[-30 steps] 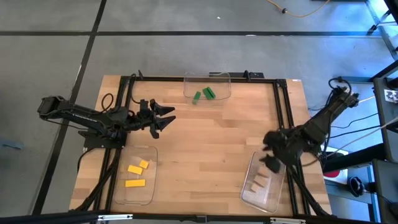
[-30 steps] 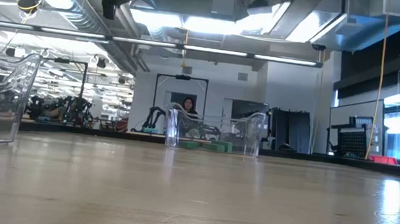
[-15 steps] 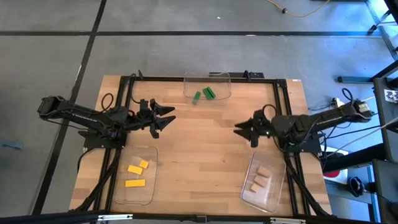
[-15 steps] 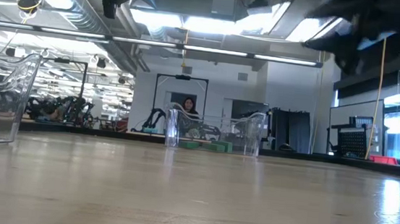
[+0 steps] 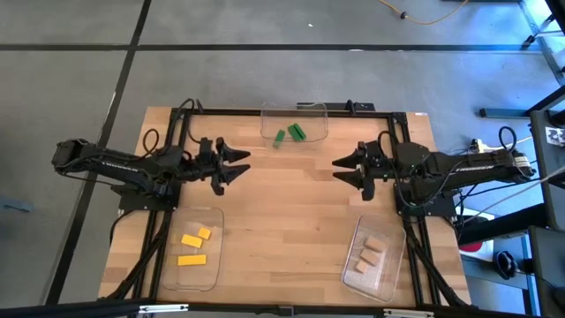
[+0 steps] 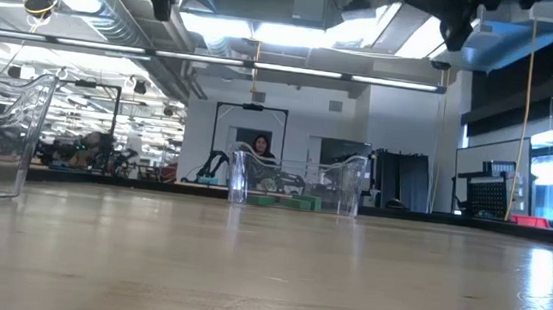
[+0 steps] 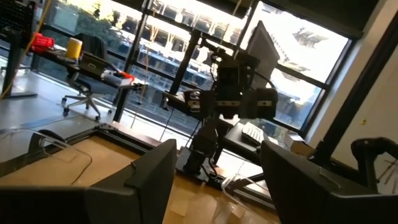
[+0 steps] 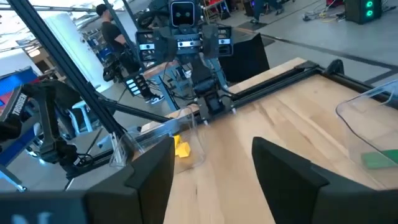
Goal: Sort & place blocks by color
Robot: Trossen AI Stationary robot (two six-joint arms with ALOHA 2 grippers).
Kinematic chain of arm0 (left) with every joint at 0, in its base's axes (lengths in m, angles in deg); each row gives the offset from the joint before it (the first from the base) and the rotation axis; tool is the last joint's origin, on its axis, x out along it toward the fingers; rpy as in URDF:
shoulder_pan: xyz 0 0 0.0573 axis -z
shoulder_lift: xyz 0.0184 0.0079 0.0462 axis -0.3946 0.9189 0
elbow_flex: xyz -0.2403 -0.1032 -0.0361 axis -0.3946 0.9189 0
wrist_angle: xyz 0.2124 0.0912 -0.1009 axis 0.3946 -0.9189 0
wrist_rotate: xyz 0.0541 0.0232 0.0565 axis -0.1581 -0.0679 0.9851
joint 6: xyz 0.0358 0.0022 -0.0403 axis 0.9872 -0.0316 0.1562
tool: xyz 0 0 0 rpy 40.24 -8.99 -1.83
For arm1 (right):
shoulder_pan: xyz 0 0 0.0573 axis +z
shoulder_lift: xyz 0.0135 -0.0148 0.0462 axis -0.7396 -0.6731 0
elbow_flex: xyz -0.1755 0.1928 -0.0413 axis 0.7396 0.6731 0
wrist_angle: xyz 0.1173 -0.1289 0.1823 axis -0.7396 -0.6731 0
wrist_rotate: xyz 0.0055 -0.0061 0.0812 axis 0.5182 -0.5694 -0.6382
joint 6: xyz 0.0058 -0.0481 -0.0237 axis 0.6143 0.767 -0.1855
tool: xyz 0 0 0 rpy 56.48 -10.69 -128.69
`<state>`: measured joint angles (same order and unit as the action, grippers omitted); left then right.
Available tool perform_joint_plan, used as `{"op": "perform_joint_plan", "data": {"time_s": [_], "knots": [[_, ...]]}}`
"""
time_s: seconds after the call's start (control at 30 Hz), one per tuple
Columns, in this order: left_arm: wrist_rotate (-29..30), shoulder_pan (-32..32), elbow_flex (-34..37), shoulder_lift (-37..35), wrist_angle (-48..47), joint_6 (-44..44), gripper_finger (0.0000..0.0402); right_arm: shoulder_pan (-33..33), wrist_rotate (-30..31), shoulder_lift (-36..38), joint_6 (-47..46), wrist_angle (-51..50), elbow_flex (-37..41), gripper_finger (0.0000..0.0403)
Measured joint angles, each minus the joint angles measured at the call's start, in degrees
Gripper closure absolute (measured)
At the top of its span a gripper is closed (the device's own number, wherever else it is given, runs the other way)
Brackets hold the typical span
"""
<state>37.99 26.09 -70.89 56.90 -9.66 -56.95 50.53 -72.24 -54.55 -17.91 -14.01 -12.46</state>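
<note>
Both grippers, left gripper (image 5: 240, 164) and right gripper (image 5: 341, 168), hover spread open and empty above bare table (image 5: 291, 230), blocks (image 5: 289, 134) sorted in clear trays (image 5: 316, 113), no readable labels.

Table (image 5: 291, 221): bare wood across the middle, open passage. Obstacles: far tray (image 5: 294, 123) at the far edge; left tray (image 5: 192, 249) and right tray (image 5: 375, 258) at the near corners. Left gripper (image 5: 237, 165) and right gripper (image 5: 344, 168) hang facing each other over mid-table, a wide gap between them.
</note>
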Motion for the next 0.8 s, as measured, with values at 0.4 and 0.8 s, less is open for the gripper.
{"op": "perform_joint_plan", "data": {"time_s": [0.4,0.8], "knots": [[-2.7,-0.1,0.0,-0.9,-3.3,-1.5,0.0179,0.0,0.1,0.0,0.0,-0.1,0.0,0.0186],[-3.1,-5.8,0.9,-26.0,-28.7,3.3,0.0256,0.0,0.1,0.0,-0.1,0.1,0.0,0.0186]]}}
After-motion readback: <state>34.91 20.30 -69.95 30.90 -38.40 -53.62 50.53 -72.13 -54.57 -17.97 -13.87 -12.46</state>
